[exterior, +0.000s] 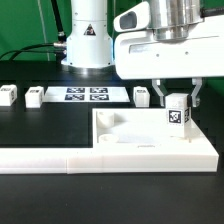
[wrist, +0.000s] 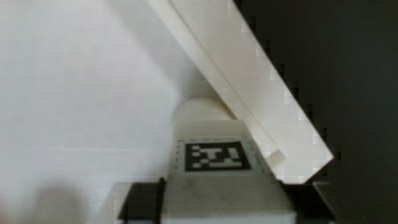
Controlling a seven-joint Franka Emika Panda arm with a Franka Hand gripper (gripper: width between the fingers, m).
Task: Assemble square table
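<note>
The square white tabletop (exterior: 150, 135) lies flat at the exterior view's right, inside the low white L-shaped wall (exterior: 60, 157). My gripper (exterior: 177, 108) is shut on a white leg (exterior: 178, 111) with a black-and-white tag, holding it upright over the tabletop's near right corner. In the wrist view the leg (wrist: 221, 150) sits between my dark fingers (wrist: 143, 200), against the tabletop's surface (wrist: 89, 90) and beside the raised white wall (wrist: 249, 80). Three more legs stand on the black table behind: two at the left (exterior: 9, 95) (exterior: 35, 97) and one (exterior: 141, 95) behind the tabletop.
The marker board (exterior: 85, 95) lies at the back, in front of the arm's white base (exterior: 88, 40). The L-shaped wall runs along the front edge and the right side.
</note>
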